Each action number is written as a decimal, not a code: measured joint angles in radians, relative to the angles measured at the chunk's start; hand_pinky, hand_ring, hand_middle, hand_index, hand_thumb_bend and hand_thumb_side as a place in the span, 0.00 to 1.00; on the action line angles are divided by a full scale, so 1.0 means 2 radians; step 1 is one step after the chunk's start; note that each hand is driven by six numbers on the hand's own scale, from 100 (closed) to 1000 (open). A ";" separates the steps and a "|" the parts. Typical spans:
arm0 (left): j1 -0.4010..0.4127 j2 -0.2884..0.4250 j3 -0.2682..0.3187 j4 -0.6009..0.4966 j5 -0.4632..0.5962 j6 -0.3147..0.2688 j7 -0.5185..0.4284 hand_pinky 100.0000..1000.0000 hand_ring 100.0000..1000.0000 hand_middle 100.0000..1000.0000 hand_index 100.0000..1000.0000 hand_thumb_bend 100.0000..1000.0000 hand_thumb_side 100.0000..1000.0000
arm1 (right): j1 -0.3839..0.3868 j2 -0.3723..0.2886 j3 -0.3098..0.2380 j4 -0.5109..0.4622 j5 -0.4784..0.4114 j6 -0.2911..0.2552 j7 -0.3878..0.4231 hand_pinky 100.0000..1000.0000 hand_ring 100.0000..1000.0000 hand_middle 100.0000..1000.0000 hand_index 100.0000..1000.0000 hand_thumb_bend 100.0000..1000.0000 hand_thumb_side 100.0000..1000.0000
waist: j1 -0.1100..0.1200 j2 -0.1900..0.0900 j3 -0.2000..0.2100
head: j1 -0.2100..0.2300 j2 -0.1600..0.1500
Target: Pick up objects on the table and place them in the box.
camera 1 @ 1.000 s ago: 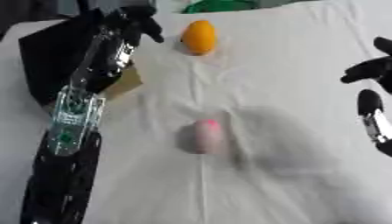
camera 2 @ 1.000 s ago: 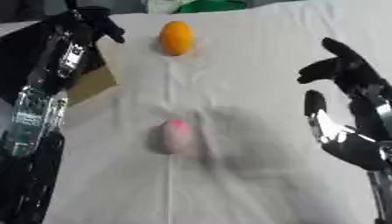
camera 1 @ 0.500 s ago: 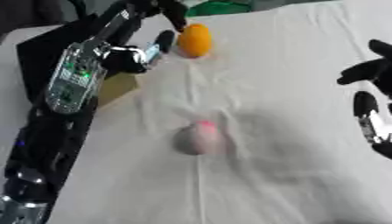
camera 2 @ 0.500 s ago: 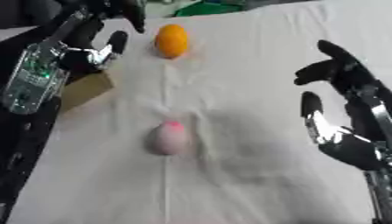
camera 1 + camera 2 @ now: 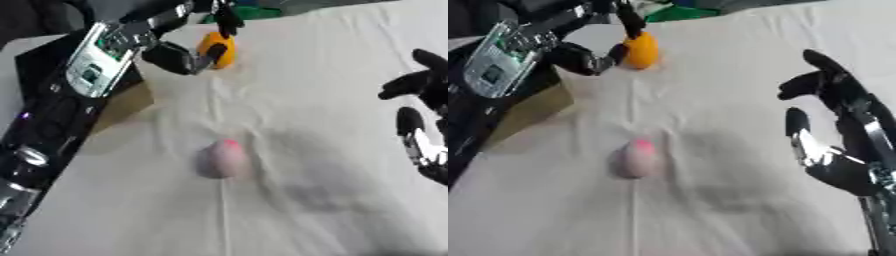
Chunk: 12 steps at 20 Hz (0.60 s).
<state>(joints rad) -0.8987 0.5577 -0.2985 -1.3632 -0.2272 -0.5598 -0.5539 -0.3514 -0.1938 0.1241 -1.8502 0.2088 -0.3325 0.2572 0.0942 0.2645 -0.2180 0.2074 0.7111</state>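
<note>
An orange fruit [image 5: 219, 49] lies at the far middle of the white cloth. My left hand [image 5: 173, 56] reaches in from the left and stands open high above the table, in front of it in my view, one finger above it and the thumb at its left side. They do not touch it. A pale pink rounded fruit [image 5: 224, 159] rests in the middle of the cloth, with no hand near it. The box [image 5: 121, 104], dark with a brown cardboard flap, sits at the left edge, mostly hidden under my left arm. Near the right edge my right hand [image 5: 840, 150] hovers open, fingers up.
A green object [image 5: 677, 11] lies at the far edge, just behind the orange fruit. The white cloth [image 5: 315, 90] covers the table, with bare stretches between the pink fruit and my right hand and along the near edge.
My left arm has swung from over the box to the right, bringing its hand in front of the orange fruit in my view, high above the table. The right hand and the pink fruit have stayed in place.
</note>
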 measured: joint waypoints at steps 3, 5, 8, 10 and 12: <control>-0.010 0.004 -0.031 0.005 -0.022 0.001 -0.001 0.72 0.55 0.54 0.76 0.12 0.09 | 0.000 -0.002 0.000 0.000 0.000 0.000 0.001 0.80 0.64 0.63 1.00 0.00 0.41 | 0.002 0.000 0.000 | -0.002 0.000; -0.013 0.005 -0.049 0.009 -0.035 0.001 -0.001 0.72 0.55 0.53 0.75 0.10 0.09 | 0.000 -0.003 0.000 0.000 0.000 -0.001 0.002 0.80 0.64 0.63 1.00 0.00 0.41 | 0.003 -0.001 0.000 | -0.003 0.000; -0.013 0.008 -0.067 0.015 -0.047 0.001 -0.001 0.72 0.55 0.53 0.75 0.09 0.10 | 0.001 -0.003 0.001 0.000 0.000 -0.001 0.003 0.80 0.64 0.63 1.00 0.00 0.41 | 0.004 -0.002 0.000 | -0.005 0.000; -0.013 0.009 -0.078 0.020 -0.054 0.001 -0.001 0.72 0.55 0.53 0.75 0.11 0.10 | 0.002 -0.003 0.002 0.000 0.000 -0.001 0.003 0.80 0.64 0.63 1.00 0.00 0.41 | 0.004 -0.003 -0.001 | -0.006 0.000; -0.013 0.013 -0.091 0.027 -0.060 0.001 -0.001 0.72 0.55 0.53 0.75 0.10 0.09 | 0.003 -0.003 0.003 0.000 0.000 -0.001 0.003 0.80 0.64 0.63 1.00 0.00 0.41 | 0.005 -0.004 -0.001 | -0.007 0.000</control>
<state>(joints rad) -0.9250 0.5841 -0.4802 -1.3086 -0.3480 -0.5574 -0.5562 -0.3454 -0.2002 0.1294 -1.8493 0.2089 -0.3345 0.2636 0.1036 0.2570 -0.2209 0.1927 0.7111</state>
